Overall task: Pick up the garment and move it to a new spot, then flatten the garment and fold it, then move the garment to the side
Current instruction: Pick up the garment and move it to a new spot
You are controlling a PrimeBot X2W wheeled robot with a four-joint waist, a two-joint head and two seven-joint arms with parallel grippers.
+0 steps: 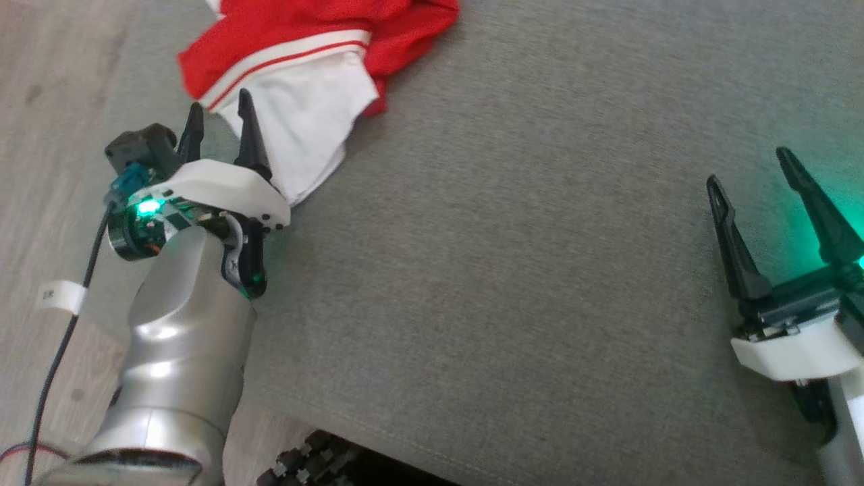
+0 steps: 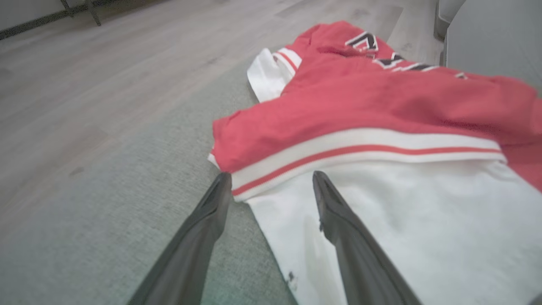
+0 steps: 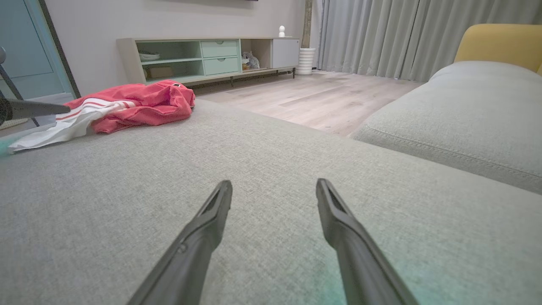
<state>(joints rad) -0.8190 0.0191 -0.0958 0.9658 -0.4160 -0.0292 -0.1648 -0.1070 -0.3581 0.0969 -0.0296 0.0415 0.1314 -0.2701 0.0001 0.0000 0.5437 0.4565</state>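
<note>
Left hand (image 2: 271,176) (spread) at garment (image 2: 372,106) edge; lettering (image 2: 383,55) beyond.

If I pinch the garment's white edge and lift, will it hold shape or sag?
Likely sags: the garment lies crumpled in soft folds. Probably light, since its white panel looks thin and flat. The woven sofa may drag on it.

Soft, even daylight — faint shadows. Green glow tints the sofa (image 1: 607,202) at head view's right edge; left-wrist-view garment (image 2: 381,97) slightly blurred.
</note>
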